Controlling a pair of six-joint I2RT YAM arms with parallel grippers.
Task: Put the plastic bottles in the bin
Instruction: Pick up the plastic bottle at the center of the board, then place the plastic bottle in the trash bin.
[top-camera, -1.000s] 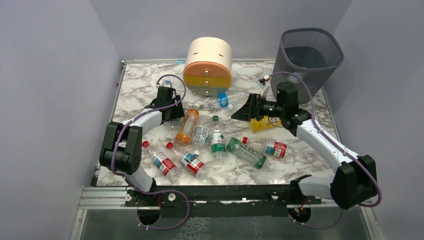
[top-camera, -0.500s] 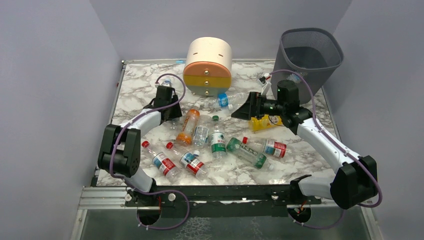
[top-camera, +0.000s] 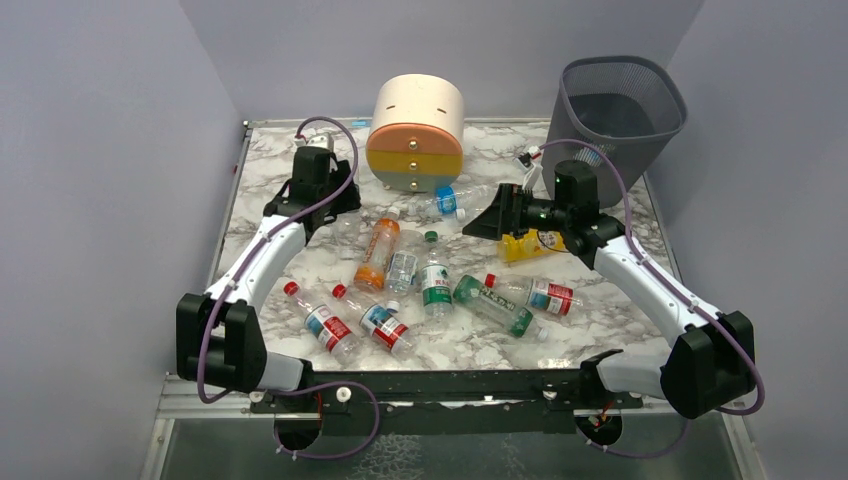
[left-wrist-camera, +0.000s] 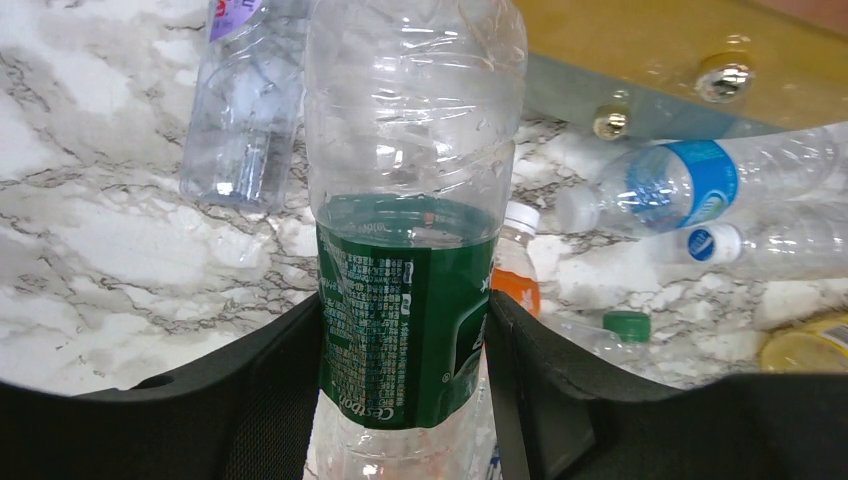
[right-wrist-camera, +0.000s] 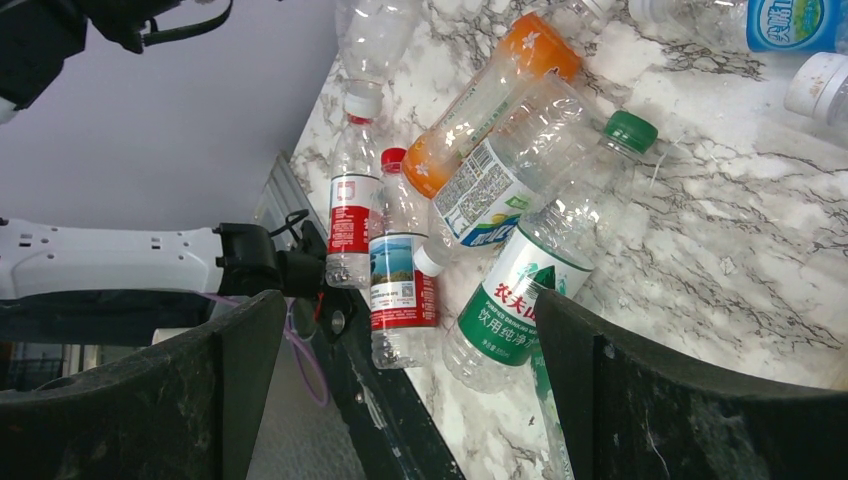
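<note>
My left gripper (top-camera: 338, 203) is shut on a clear bottle with a green label (left-wrist-camera: 410, 230), held off the table near the back left; the bottle is hard to make out from the top. My right gripper (top-camera: 483, 222) is open and empty, hovering left of a yellow bottle (top-camera: 530, 245). The dark mesh bin (top-camera: 620, 110) stands at the back right. On the marble lie an orange bottle (top-camera: 377, 252), a green-label bottle (top-camera: 435, 285), a green bottle (top-camera: 495, 305), red-label bottles (top-camera: 322, 322) and a blue-label bottle (top-camera: 450, 200).
The round cream-orange-yellow drawer unit (top-camera: 415, 135) stands at the back middle, between my left gripper and the bin. In the right wrist view the open jaws frame several bottles (right-wrist-camera: 530, 290) and the table's near-left edge (right-wrist-camera: 390, 420). Walls close in on both sides.
My left arm has swung up and toward the back left, lifting the green-label bottle off the table. My right arm rose slightly, then held still.
</note>
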